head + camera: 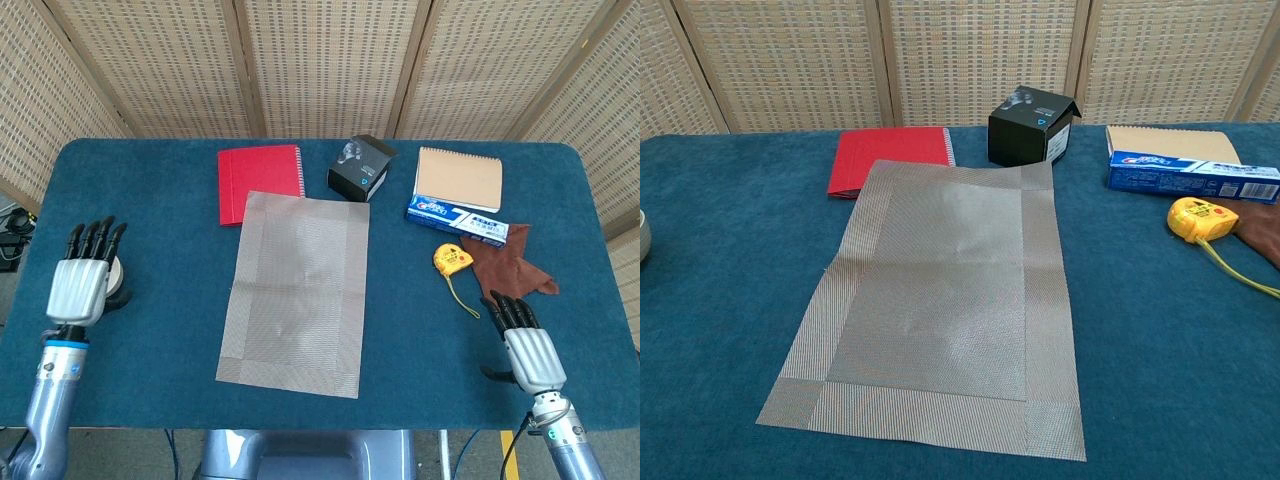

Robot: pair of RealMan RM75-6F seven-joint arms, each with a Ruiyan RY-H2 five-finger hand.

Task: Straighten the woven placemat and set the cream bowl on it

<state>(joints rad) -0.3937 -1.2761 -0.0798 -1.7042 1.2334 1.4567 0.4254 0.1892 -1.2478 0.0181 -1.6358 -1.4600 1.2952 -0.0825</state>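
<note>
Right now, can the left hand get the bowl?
Probably yes. In the head view the left hand is right over the bowl, fingers spread and holding nothing, covering most of it. Nothing lies between them. Whether it touches the bowl, I cannot tell.

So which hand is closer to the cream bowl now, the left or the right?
Left. The left hand is directly over the cream bowl, hiding most of it at the table's left edge. The right hand is far off, near the right front corner.
</note>
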